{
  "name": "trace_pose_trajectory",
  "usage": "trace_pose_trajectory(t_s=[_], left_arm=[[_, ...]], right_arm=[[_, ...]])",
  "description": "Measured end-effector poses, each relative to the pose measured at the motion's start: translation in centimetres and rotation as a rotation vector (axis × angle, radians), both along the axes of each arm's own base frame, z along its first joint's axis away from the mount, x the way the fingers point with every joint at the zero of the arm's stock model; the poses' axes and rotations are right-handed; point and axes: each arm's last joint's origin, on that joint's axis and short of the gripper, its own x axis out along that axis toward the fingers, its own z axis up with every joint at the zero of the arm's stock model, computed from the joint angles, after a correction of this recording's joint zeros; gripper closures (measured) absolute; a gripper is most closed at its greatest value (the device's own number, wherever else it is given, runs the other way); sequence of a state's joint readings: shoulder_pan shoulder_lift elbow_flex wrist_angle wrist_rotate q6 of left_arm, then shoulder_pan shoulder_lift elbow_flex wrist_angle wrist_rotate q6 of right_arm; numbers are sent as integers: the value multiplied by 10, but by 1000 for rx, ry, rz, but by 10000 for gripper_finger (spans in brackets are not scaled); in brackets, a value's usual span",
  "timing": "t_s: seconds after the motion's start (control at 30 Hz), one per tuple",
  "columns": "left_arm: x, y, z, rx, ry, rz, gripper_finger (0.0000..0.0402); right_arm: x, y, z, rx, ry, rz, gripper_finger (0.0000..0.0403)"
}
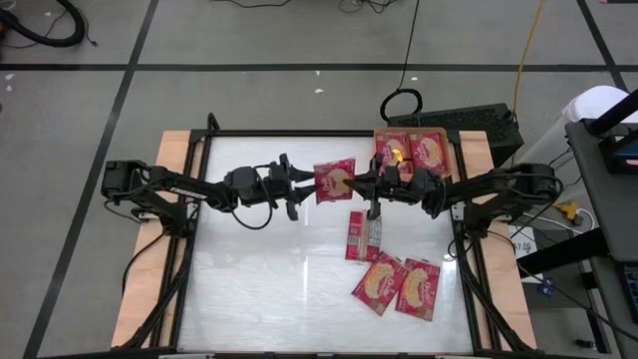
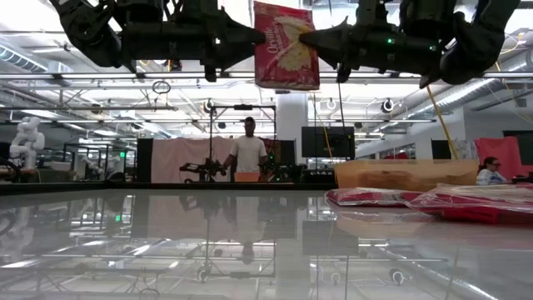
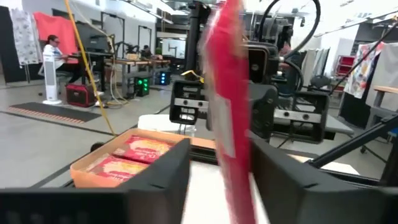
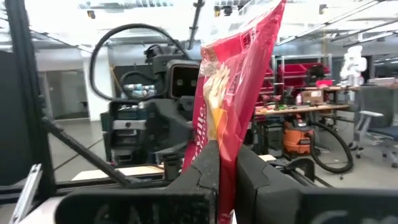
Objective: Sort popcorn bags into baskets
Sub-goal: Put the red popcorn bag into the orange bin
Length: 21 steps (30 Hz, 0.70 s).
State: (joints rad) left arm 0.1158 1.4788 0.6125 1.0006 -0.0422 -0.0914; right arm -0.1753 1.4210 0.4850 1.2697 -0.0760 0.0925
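A popcorn bag held in mid-air between two pincers

The lifted popcorn bag [image 1: 334, 180] is a flat red packet with a yellowish popcorn picture, hanging upright above the bench [image 1: 259, 289]. The right pincer [image 1: 361, 182] is clamped on its edge; the left pincer [image 1: 298, 185], arm stretched level, has its fingers parted around the opposite edge. The white script on the bag reads 'Orville'. More bags lie in the orange tray [image 1: 446, 150] and near the right arm.

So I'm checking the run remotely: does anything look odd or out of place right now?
One popcorn bag hangs in mid-air between both arms, pinched by the right gripper, the left gripper just beside it. Three bags lie scattered outside the orange tray.
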Motion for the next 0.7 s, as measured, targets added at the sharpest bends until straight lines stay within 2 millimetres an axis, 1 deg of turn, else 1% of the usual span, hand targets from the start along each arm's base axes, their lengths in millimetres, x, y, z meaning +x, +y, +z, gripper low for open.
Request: trace_pose_trajectory(t_s=[0.17,0.2,0.23,0.47,0.6,0.7], left_arm=[[0,3,0,7,2,-9,355],[-1,4,0,8,3,-6,375],[-1,6,0,9,4,-2,384],[-2,12,-1,10,5,0,369],[-2,16,0,13,5,-10,385],[-2,17,0,10,4,-10,388]], right_arm=[[4,0,-2,-6,2,16,395],[5,0,-2,-7,4,22,394],[5,0,-2,-7,9,24,390],[-4,-2,-1,48,163,22,336],[-11,-5,1,123,221,21,310],[-12,-7,2,141,224,32,300]])
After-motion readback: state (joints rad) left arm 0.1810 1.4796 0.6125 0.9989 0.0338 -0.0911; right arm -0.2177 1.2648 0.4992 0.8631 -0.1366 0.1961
